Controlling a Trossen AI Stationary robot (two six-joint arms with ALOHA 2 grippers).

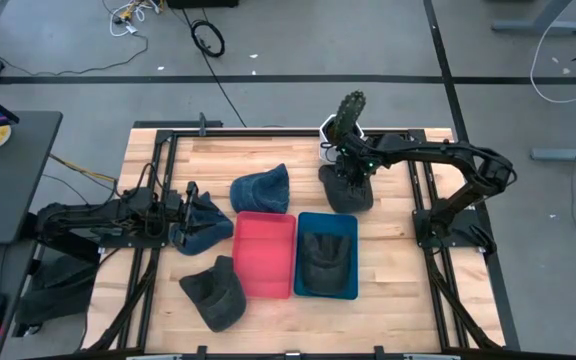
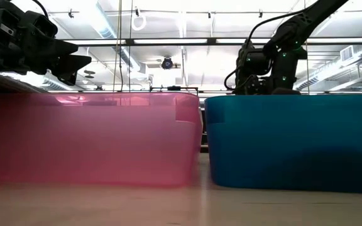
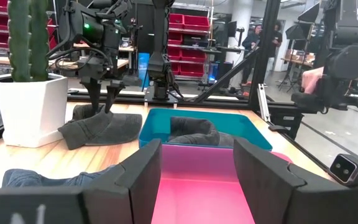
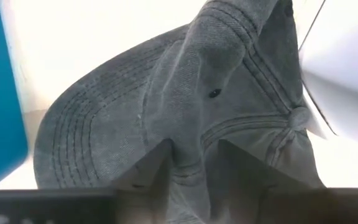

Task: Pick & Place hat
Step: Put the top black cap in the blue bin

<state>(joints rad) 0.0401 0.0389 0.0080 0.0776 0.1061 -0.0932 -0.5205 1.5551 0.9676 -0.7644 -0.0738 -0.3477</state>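
A dark grey hat lies on the table between the blue bin and a potted cactus. My right gripper stands over it, closing on its cloth. My left gripper hovers open at the table's left, just above a blue denim hat that rests on the wood. In the left wrist view the open fingers frame the red bin ahead. A second blue hat lies behind the red bin. Another dark hat lies near the front edge. My right gripper is closing on a raised fold of the grey hat's crown between its two fingers. It comes from above, pointing down, as the left wrist view shows. The hat's brim and body lie on the table.
The blue bin holds a dark hat. The red bin sits against its left side. The white cactus pot stands close behind the grey hat. Black frame rails run along both table sides. A person stands in the room beyond.
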